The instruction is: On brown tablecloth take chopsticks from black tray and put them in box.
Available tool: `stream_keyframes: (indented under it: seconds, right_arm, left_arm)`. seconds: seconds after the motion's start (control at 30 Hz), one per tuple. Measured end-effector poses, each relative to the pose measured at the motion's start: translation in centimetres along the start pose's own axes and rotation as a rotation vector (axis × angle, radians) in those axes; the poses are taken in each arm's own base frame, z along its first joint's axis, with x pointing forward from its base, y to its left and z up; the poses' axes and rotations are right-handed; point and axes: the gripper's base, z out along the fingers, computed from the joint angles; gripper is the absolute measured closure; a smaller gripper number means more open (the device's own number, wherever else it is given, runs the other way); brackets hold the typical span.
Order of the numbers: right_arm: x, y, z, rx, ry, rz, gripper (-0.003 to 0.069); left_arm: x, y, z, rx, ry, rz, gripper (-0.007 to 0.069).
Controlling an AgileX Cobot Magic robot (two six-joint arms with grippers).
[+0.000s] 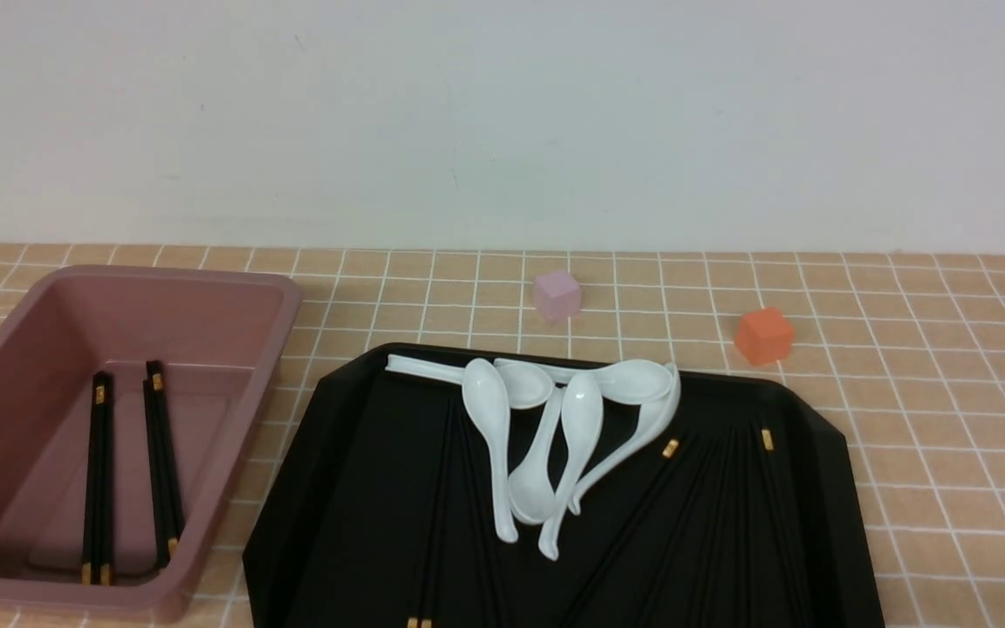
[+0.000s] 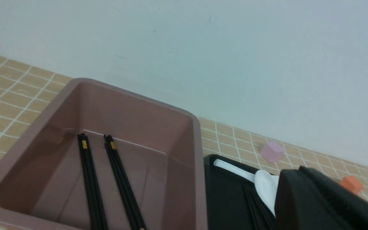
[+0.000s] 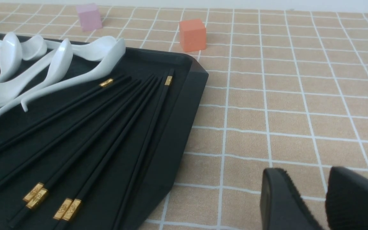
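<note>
The brown tablecloth carries the black tray in the middle and the pink box on the left. Two pairs of chopsticks lie along the box floor, also seen in the left wrist view as chopsticks. Several more chopsticks fan across the tray's right half, and others lie in its left half. My left gripper is shut and empty, raised on the near side of the tray. My right gripper is open over bare cloth, right of the tray's rim. Neither gripper shows in the front view.
Several white soup spoons are piled at the tray's far middle, overlapping some chopsticks. A small pink cube and an orange cube stand on the cloth behind the tray. A pale wall closes the back.
</note>
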Motion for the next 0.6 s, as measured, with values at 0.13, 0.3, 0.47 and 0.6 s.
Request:
stream_keyframes:
  seconds: [0.13,0.3,0.47,0.6]
  right_arm:
    - [0.0,0.0,0.0,0.000,0.000,0.000,0.0419]
    - [0.0,0.0,0.0,0.000,0.000,0.000,0.0419]
    - [0.0,0.0,0.0,0.000,0.000,-0.001,0.0419]
    - [0.0,0.0,0.0,0.000,0.000,0.000,0.0419]
  left_arm:
    - [3.1,1.8,1.8,-0.042,0.025,-0.013,0.0636]
    - [7.8,3.9,3.3,-0.031,0.101,-0.006,0.0634]
    - [8.7,4.0,3.4,0.023,0.138,0.064,0.0630]
    - [9.1,4.1,3.4,0.017,0.187,0.085,0.0626]
